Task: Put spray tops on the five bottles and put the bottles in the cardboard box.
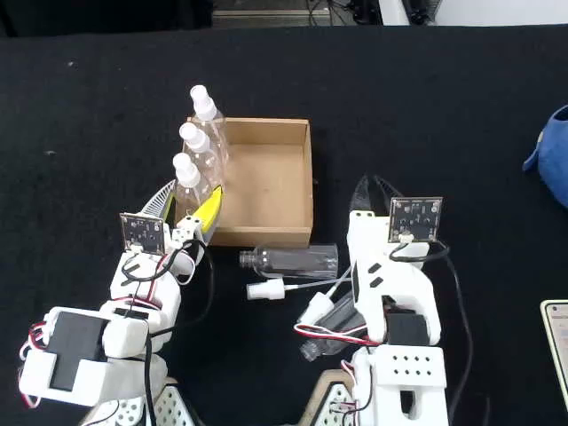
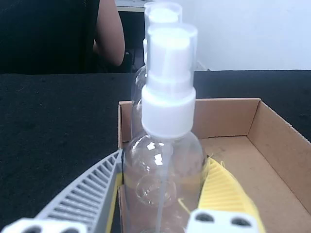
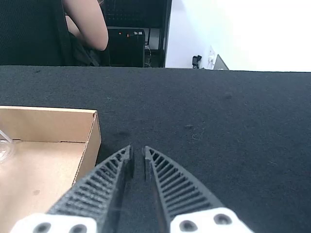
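The open cardboard box (image 1: 275, 177) stands mid-table. Three clear bottles with white spray tops stand in a row along its left wall: the farthest (image 1: 206, 114), the middle one (image 1: 197, 144) and the nearest (image 1: 188, 180). My left gripper (image 1: 195, 188), one finger grey and one yellow, is shut on the nearest bottle (image 2: 165, 160) at its body. A topless bottle (image 1: 293, 260) lies in front of the box, with a loose spray top (image 1: 266, 290) beside it. One more bottle lies partly under the right arm. My right gripper (image 3: 137, 149) is shut on nothing, right of the box (image 3: 53, 131).
A blue object (image 1: 552, 161) lies at the table's right edge and a white flat item (image 1: 557, 342) lower on that edge. Black cloth spreads bare behind and to the right of the box.
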Robot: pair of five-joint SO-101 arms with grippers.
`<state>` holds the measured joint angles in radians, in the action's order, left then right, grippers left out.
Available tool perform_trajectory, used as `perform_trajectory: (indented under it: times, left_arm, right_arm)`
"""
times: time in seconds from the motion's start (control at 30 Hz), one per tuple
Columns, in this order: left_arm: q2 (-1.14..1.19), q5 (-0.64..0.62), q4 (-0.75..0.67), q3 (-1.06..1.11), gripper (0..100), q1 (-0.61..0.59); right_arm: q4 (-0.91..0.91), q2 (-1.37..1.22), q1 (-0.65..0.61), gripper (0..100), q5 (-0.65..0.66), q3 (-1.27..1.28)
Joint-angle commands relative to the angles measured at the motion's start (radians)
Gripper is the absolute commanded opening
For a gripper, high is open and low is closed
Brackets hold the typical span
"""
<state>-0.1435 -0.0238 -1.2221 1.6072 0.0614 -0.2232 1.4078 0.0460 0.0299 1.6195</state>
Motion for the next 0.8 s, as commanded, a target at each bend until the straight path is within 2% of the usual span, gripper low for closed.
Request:
perform_trajectory:
  times: [0.0,0.57,0.77]
  left_arm:
    - [0.005,0.017,-0.021,-0.007,3,-0.001]
    - [0.005,0.025,-0.018,-0.01,4,-0.001]
    - [0.005,0.017,-0.017,-0.008,22,-0.001]
  right_arm:
    - [0.031,0.036,0.014,1.5,0.012,-0.007]
    - [0.031,0.036,0.015,1.5,0.012,-0.007]
    - [0.031,0.036,0.015,1.5,0.012,-0.007]
